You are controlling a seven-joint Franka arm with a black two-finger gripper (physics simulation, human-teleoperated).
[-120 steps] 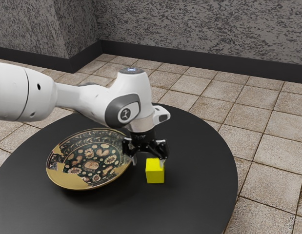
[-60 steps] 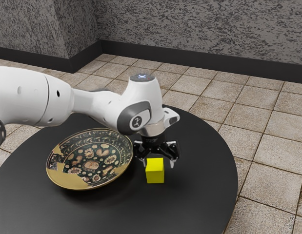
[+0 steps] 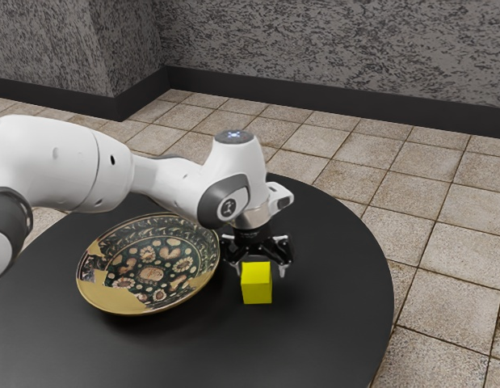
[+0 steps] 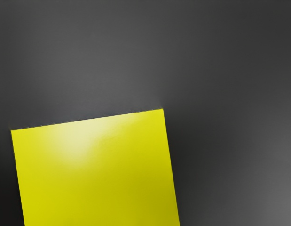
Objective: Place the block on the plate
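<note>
Arm: white, it enters at the exterior view's left edge (image 3: 56, 162) and reaches toward the middle.
Forearm: it goes a little downward to the wrist (image 3: 233, 182).
Wrist: near the centre of the frame, almost upright, leaning slightly.
Gripper (image 3: 261, 270): black, below the wrist, pointing down, its two fingers (image 3: 283, 272) standing apart.

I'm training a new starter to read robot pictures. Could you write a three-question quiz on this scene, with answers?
1. Fill in the blank: the block is ____ in colour.
2. Multiple choice: how do the fingers of the gripper stand?
A) pressed together
B) spread apart
3. True or false: the plate lies toward the exterior view's left from the block.

Key: 1. yellow; 2. B; 3. true.
</note>
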